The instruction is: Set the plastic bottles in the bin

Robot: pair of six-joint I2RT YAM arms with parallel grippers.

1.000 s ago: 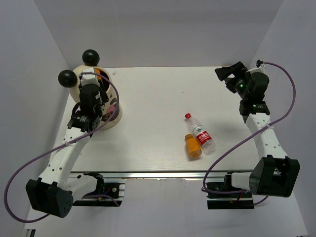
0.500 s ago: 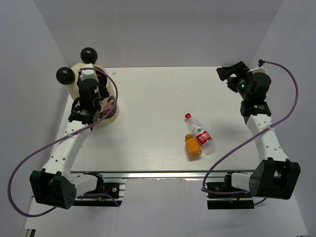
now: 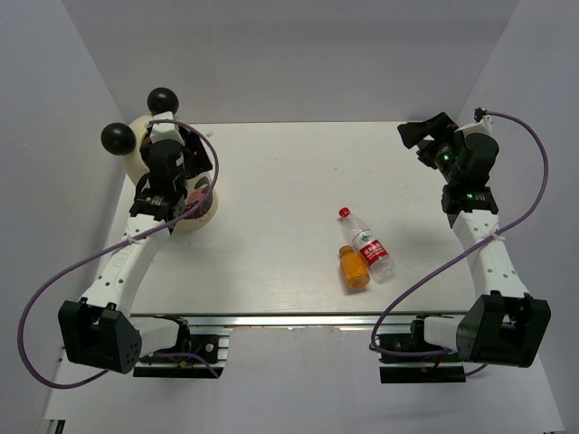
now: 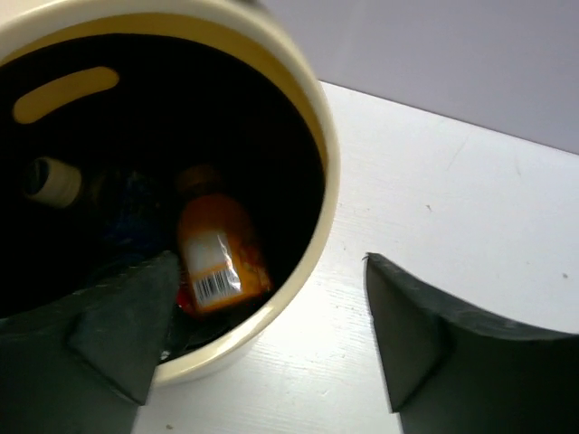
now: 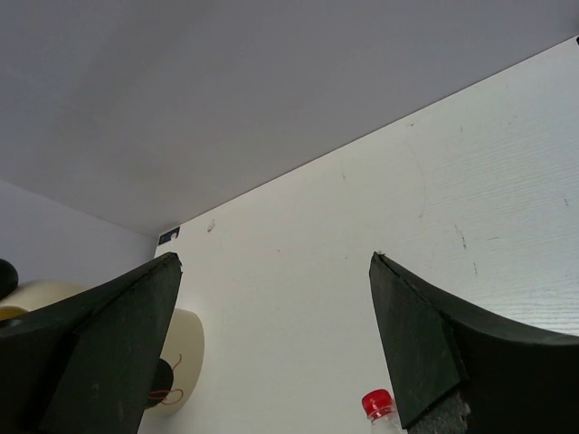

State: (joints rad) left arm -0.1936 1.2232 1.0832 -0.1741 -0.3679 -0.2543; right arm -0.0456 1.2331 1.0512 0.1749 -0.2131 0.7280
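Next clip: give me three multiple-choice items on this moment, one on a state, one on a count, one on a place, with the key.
1. The jaws of the left gripper, over the rim of the cream-white rounded bin, are:
A. shut on a bottle
B. open and empty
C. shut on the bin's rim

2. How many plastic bottles lie on the white table outside the bin?
A. one
B. two
C. four

3. The clear red-capped plastic bottle lies:
A. beside the orange-filled plastic bottle, right of the table's middle
B. against the bin
C. at the table's far edge

Key: 1 B, the left wrist view shows both fingers wide apart with nothing between them. 2 B, the top view shows only that pair. 3 A, the two lie next to each other, nearer the right arm.
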